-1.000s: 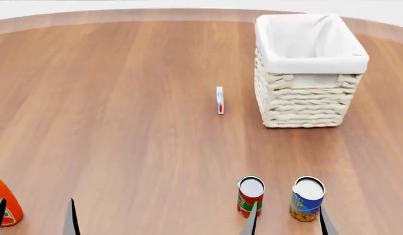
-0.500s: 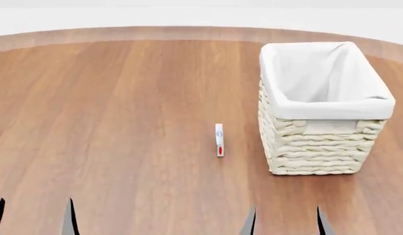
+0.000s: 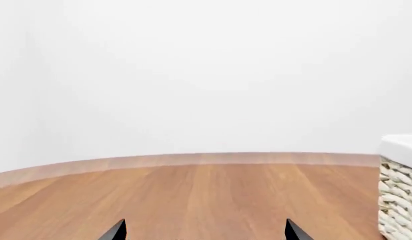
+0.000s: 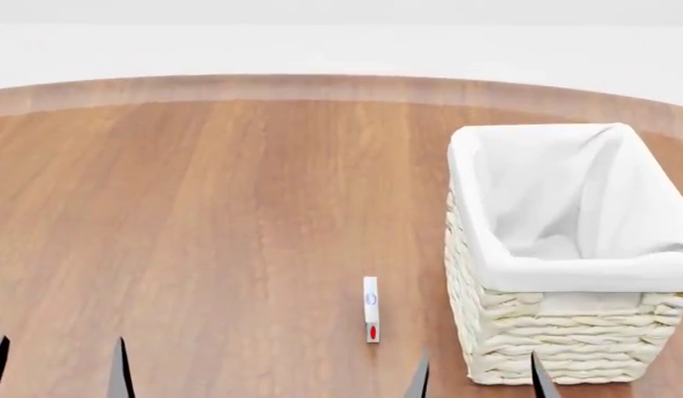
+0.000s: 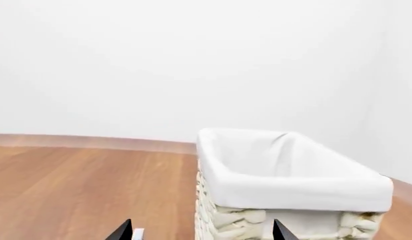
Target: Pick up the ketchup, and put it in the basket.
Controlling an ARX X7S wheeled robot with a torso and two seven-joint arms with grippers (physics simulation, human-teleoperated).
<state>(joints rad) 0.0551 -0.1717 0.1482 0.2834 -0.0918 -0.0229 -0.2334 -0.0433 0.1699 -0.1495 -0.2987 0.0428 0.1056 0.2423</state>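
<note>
Over the last second the robot has moved forward: the basket (image 4: 563, 257) is now seen lower, at about 4 o'clock, where it stood near 1 o'clock before. The two cans, seen a second ago along the near edge, are no longer in view. The ketchup, glimpsed then at about 8 o'clock, is now shown in none of the views, so its place cannot be given.

A small white object with a red mark (image 4: 370, 321) is left standing on the table (image 4: 209, 215), just beside the basket at about 6 o'clock.

The left gripper (image 4: 60, 369) and the right gripper (image 4: 476, 375) are held with fingertips spread apart, nothing between them. It is judged that pickup is not yet begun.
</note>
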